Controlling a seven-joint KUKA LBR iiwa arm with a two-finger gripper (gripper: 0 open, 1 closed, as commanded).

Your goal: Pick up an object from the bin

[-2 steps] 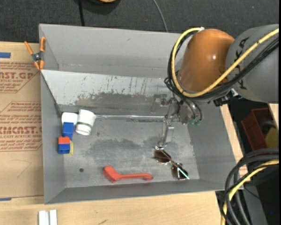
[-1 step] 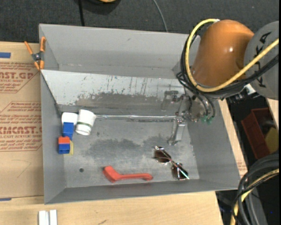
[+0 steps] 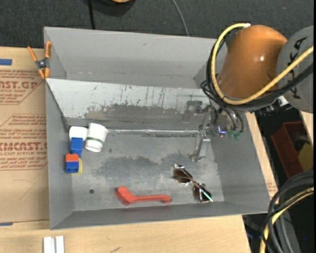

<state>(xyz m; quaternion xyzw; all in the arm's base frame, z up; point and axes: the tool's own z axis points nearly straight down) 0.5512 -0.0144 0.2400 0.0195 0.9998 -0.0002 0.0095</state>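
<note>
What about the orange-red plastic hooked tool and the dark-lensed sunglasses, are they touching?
Apart. The camera view shows bare grey bin floor between the right end of the orange-red plastic hooked tool and the dark-lensed sunglasses.

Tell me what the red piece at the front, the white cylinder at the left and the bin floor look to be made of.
Red piece: likely plastic, matt, one even colour throughout.
White cylinder: probably plastic, smooth with a soft sheen.
Bin floor: grey metal, dull, marked by scratches and worn patches.
</note>
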